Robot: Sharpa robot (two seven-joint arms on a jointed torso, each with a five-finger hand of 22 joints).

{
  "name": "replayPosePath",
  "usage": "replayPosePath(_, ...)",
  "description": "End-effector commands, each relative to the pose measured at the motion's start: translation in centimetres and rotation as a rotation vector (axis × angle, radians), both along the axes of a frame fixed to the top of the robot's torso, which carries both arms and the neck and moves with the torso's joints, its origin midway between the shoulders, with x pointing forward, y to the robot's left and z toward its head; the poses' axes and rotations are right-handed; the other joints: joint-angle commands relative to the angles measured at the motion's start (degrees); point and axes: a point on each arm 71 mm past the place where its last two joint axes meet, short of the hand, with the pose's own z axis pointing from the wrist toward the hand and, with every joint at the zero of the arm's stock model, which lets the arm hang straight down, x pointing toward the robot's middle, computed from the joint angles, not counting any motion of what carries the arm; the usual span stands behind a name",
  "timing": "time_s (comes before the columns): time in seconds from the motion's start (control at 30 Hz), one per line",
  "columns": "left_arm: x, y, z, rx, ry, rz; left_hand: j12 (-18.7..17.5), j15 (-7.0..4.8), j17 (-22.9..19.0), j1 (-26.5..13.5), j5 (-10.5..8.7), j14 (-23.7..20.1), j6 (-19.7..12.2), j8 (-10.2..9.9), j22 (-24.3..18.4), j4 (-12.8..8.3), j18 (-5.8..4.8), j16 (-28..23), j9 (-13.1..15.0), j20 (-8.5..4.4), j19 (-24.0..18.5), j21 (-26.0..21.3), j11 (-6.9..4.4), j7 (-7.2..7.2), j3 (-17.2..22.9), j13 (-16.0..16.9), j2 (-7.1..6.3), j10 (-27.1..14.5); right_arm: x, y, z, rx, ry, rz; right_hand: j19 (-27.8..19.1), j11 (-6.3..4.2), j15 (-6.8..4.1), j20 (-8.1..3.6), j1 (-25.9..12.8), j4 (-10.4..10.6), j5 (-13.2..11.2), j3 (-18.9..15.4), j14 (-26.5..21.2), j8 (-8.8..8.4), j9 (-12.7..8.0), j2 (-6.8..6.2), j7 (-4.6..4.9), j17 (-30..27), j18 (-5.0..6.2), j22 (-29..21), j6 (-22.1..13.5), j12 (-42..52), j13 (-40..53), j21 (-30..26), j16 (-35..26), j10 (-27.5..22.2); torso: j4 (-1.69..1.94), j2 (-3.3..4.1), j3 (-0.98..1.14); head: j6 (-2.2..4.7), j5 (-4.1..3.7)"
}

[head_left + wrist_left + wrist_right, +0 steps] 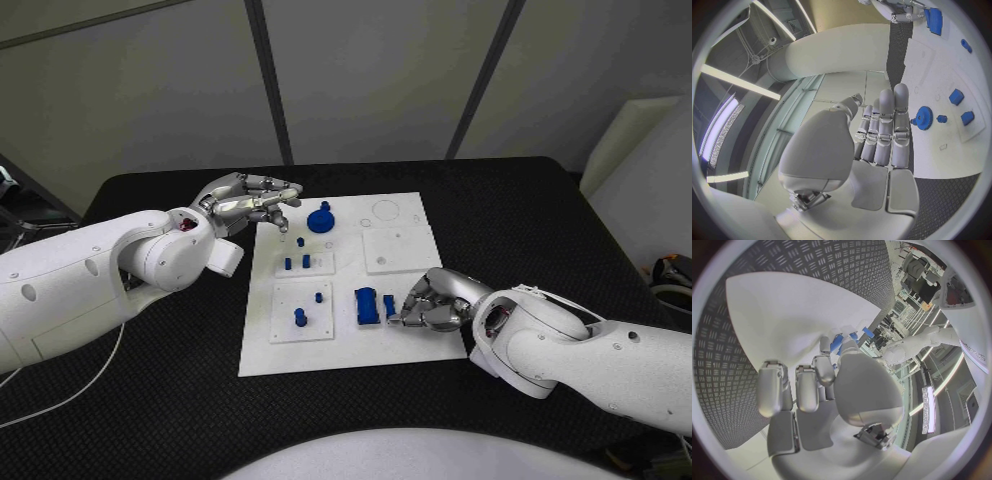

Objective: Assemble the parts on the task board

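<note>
On the black bench (pixel 173 400) the white board (pixel 346 345) is seen with blue parts (pixel 368 305) on it, the left hand (pixel 248 203) held above its far-left corner with nothing in its loosely curled fingers (pixel 886 135), and the right hand (pixel 433 303) set at the near-right edge, where its grip cannot be told.

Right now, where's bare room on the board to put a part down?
Free: the far right corner of the white board, and its near strip below the blue block. Crowded: around the gear, under the left robot hand.
</note>
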Motion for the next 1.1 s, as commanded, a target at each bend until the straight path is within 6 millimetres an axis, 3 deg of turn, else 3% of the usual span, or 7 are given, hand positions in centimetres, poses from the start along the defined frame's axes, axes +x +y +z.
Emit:
replayPosePath(0.03, 0.01, -0.12, 0.12, -0.007, -0.003, -0.010, 0.3, 0.01, -0.1, 0.3, -0.10, -0.4, -0.4, 0.3, -0.1, 0.0, -1.07, 0.2, 0.0, 0.18, 0.0, -0.3, -0.06, -0.18, -0.2, 0.0, 0.33, -0.4, 0.24, -0.20, -0.17, -0.006, 0.005, -0.024, 0.2, -0.31, 0.05, 0.00, -0.3, 0.2, 0.4, -0.2, 3.7, 0.27, 0.0, 0.47, -0.25, 3.2, 0.24, 7.7, 0.2, 0.3, 0.1, 0.3, 0.1, 0.2, 0.05, -0.09, -0.02, -0.04, -0.07)
replayPosePath(0.33, 0.01, -0.13, 0.10, -0.006, -0.001, -0.010, 0.4, 0.02, -0.1, 0.3, -0.10, -0.4, -0.4, 0.3, -0.1, 0.0, -1.07, 0.2, 0.0, 0.19, 0.0, -0.4, -0.06, -0.18, -0.2, 0.0, 0.35, -0.5, 0.61, -0.14, -0.69, -0.031, 0.030, -0.039, 0.0, -0.46, -0.06, -0.08, 0.8, -0.4, 0.5, -0.3, 3.6, 0.38, 0.2, 0.55, -0.42, 3.0, 0.29, 7.5, 0.1, 0.2, 0.0, 0.1, -0.1, 0.2, -0.03, -0.04, -0.05, -0.02, 0.04)
replayPosePath(0.7, 0.02, -0.15, 0.06, -0.005, 0.003, -0.013, 0.4, 0.02, -0.1, 0.4, -0.09, -0.4, -0.4, 0.3, -0.1, 0.0, -1.07, 0.2, 0.0, 0.19, 0.0, -0.4, -0.06, -0.18, -0.2, 0.0, 0.36, -0.5, 0.46, 0.04, -0.92, -0.048, 0.064, -0.016, -0.3, -0.51, -0.13, -0.20, 3.7, -1.6, -0.4, -0.7, 3.5, 0.57, 0.4, -0.23, -0.42, 2.7, 0.40, 7.2, -0.1, 0.1, 0.0, -0.3, -0.3, 0.1, -0.08, -0.06, 0.01, 0.00, 0.08)
replayPosePath(1.1, 0.05, -0.09, -0.02, -0.003, 0.006, -0.012, 0.4, 0.02, -0.1, 0.4, -0.09, -0.4, -0.4, 0.3, -0.1, 0.0, -1.07, 0.2, 0.0, 0.19, 0.0, -0.4, -0.06, -0.18, -0.2, 0.0, 0.36, -0.5, -0.15, 0.23, -0.53, -0.014, 0.077, 0.013, -1.6, 0.01, 0.24, 0.03, 3.7, -1.5, -1.1, -2.6, 3.2, 0.21, 0.4, -2.10, 0.21, 1.2, 0.81, 5.9, -1.2, -1.5, -0.9, -1.8, -1.5, -0.9, -0.10, -0.13, 0.01, 0.14, -0.06)
